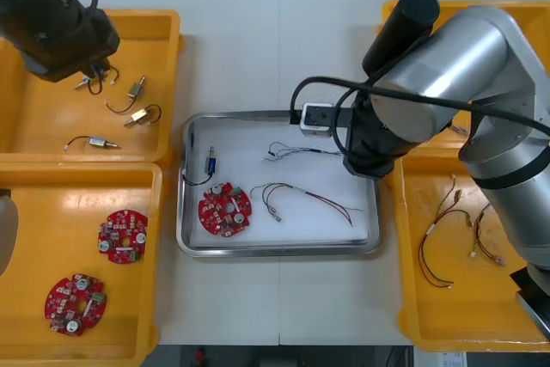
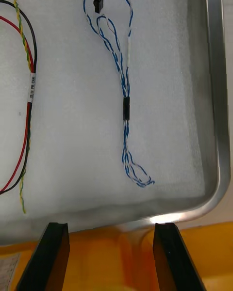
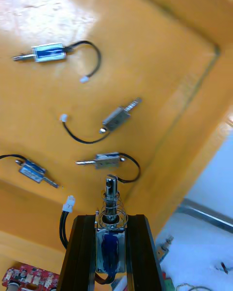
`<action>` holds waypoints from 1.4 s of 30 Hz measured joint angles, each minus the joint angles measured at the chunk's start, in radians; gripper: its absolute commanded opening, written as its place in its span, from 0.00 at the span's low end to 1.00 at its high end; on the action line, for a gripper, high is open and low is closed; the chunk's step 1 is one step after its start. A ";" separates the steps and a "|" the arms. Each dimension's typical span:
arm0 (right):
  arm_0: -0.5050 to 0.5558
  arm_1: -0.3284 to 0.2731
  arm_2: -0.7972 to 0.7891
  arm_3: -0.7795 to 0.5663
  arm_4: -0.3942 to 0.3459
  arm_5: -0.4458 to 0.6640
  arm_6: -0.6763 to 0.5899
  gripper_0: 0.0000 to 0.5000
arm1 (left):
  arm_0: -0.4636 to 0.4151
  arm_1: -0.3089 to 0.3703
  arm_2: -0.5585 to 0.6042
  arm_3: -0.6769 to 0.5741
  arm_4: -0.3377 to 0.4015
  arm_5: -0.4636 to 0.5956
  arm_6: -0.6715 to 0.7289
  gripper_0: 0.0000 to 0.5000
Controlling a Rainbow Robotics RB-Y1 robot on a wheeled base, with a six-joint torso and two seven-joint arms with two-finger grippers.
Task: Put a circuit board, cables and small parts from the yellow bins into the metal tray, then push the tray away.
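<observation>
L: left gripper (image 3: 110, 219) was clamped on a small metal part (image 3: 111, 191) over the far left yellow bin (image 3: 160, 77) | R: right gripper (image 2: 109, 230) was wide open, empty, at the metal tray (image 2: 217, 102) corner by the blue-white cable (image 2: 126, 107)

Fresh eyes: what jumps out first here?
The left gripper, over the far left yellow bin, is shut on a small metal part. The right gripper hangs open at a corner of the metal tray near the blue and white cable; a red circuit board lies there too.

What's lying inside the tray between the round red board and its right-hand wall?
A red and yellow cable, lying loose there; the front view shows it.
</observation>
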 measured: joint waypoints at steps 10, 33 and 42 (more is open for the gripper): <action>0.002 0.034 -0.204 -0.123 0.031 0.054 -0.048 1.00 | 0.000 0.003 -0.131 -0.125 0.096 0.001 0.000 0.00; 0.215 -0.082 -0.659 -0.310 -0.002 0.054 -0.344 1.00 | 0.000 -0.019 -0.389 -0.153 0.151 0.001 0.000 0.01; 0.331 -0.137 -0.756 -0.311 -0.084 0.054 -0.530 1.00 | 0.000 -0.077 -0.490 -0.139 0.128 -0.072 0.000 0.01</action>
